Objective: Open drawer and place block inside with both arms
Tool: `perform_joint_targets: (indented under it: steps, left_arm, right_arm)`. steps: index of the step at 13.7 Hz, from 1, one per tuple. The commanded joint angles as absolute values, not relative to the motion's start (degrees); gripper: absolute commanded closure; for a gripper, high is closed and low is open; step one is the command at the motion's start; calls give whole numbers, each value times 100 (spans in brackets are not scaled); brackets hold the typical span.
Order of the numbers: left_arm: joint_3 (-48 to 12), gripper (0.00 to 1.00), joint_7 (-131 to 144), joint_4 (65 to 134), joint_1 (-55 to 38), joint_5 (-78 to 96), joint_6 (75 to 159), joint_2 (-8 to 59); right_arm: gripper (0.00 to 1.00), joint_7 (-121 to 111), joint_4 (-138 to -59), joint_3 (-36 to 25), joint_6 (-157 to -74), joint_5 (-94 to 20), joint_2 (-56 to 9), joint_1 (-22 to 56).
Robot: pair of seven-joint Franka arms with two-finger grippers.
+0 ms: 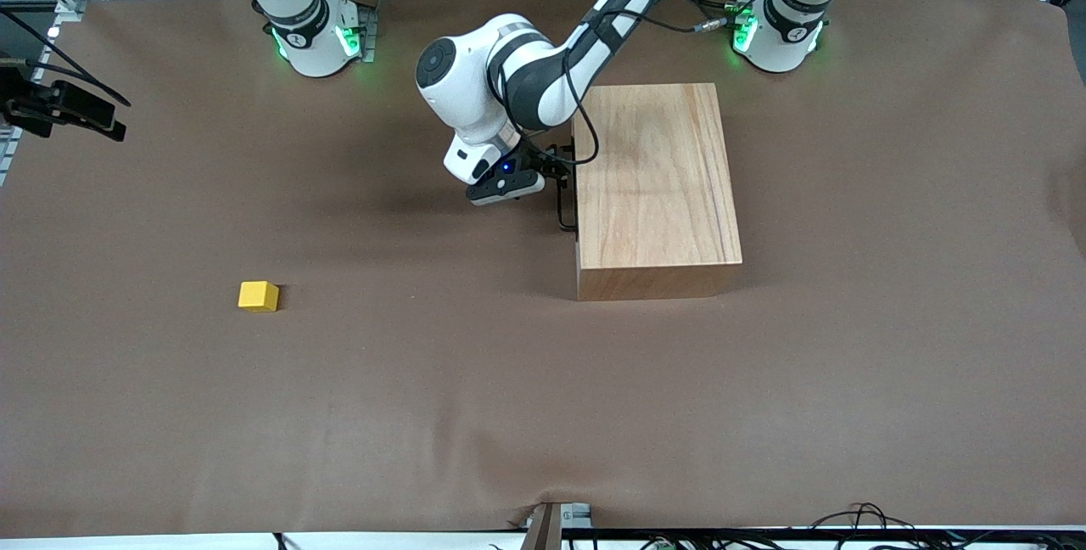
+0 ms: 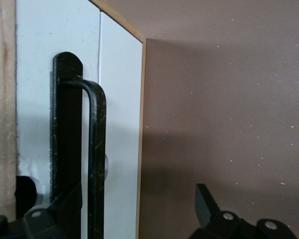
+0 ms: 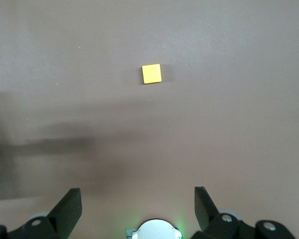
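Drawer (image 1: 576, 185) shut, we find, its white front panel flush with the wooden box (image 1: 653, 181), which stands toward the left arm's end of the table (image 1: 543, 414). We see the left gripper (image 1: 561, 174) right at that front, its 2 fingers spread wide: one finger (image 2: 65, 209) lies against the black bar handle (image 2: 96, 159), the other finger (image 2: 207, 204) stands well clear of it over bare cloth, so nothing is gripped. We spot the yellow block (image 1: 258, 295) alone on the table, well apart from the box, toward the right arm's end and nearer the front camera. We see the right gripper (image 3: 137, 206) high over the table, fingers wide apart and empty, the right arm waiting.
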State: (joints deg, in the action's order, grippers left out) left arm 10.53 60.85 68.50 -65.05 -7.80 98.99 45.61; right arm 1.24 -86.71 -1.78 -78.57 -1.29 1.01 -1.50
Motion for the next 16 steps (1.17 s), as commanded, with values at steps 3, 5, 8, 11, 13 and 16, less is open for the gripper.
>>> perform_joint_targets:
  steps: [3, 5, 8, 11, 13, 16]
  left_arm:
    - [1064, 0, 6029, 6653, -6530, -888, 9913, 4764]
    - [1063, 0, 6038, 6653, -6522, -861, 9967, 4772]
    - [1063, 0, 6100, 6653, -6504, -730, 10247, 4790]
    - [1055, 0, 6397, 6653, -6504, -616, 10703, 4799]
    - [1072, 0, 6618, 6671, -6495, -169, 11090, 4860]
    - [1081, 0, 6653, 6671, -6504, -123, 11293, 4904]
  right_arm:
    - [0, 44, -8587, -141, -7778, -193, 62, -246]
    - [0, 35, -8604, -141, -7778, -202, 62, -246]
    - [0, 35, -8604, -141, -7778, -202, 62, -246]
    - [0, 35, -8604, -141, -7770, -202, 62, -246]
    - [0, 35, -8604, -141, -7752, -202, 62, -246]
    - [0, 35, -8604, -141, -7752, -202, 62, -246]
